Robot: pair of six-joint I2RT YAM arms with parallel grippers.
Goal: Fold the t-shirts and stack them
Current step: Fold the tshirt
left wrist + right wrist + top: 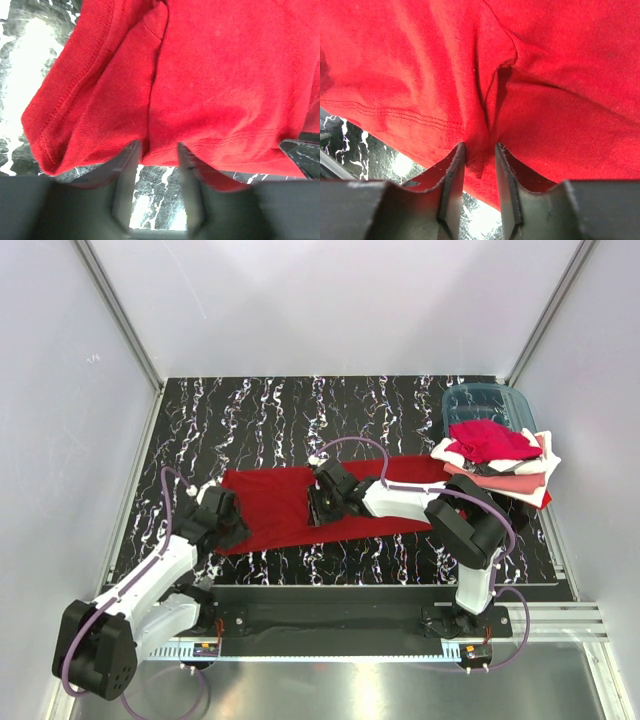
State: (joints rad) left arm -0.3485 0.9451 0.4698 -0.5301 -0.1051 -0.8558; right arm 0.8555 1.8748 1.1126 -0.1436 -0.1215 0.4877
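Teal bin [478, 402], t-shirt pile [497, 455] at its near rim

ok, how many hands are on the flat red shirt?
2: left hand at the red t-shirt's left end; right hand at its middle, cloth bunched between its still-open fingers. Neither is hidden.

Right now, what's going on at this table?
Both arms are working on the deep red t-shirt, which is spread flat on the table. The right gripper is closing on a fold of cloth mid-shirt. The left gripper has the hem at the shirt's left end between its fingertips, but I can't tell if it has a grip. Other shirts sit piled at the right by the teal bin.
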